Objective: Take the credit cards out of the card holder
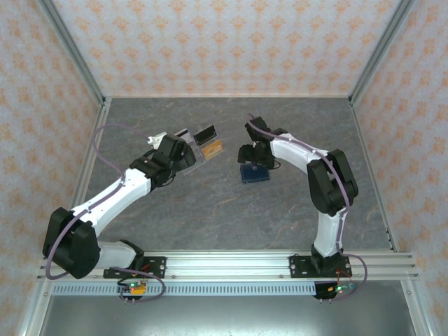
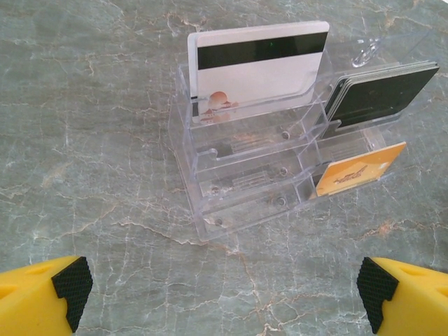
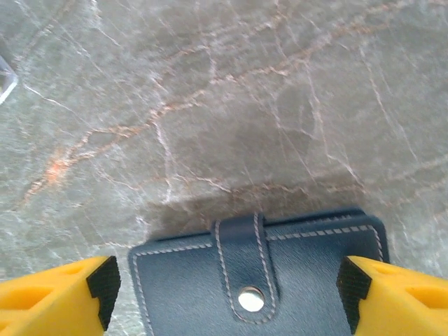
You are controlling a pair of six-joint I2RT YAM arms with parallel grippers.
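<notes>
- The wallet (image 1: 255, 174) (image 3: 210, 294) lies flat on the grey marbled table (image 1: 210, 210), a little right of the middle. It is dark navy with pale stitching.
- It is shut, with its tab (image 3: 241, 262) folded over and fastened by a metal snap, so its inside is hidden.
- The right gripper (image 1: 252, 155) (image 3: 227, 283) hangs over the wallet's far edge with its jaws spread wide, one yellow finger at either side of the wallet. It holds nothing.
- The left gripper (image 1: 187, 155) (image 2: 224, 283) has its jaws fully apart and empty, pointing at a clear plastic stand (image 1: 199, 145) (image 2: 238, 189) left of the middle.
- In the stand, a white card (image 2: 259, 70) with a black stripe stands upright on the left.
- A stack of dark cards (image 2: 381, 94) leans on the right, and an orange card (image 2: 360, 168) sits nearer, below them.
- The stand and the wallet are well apart.
</notes>
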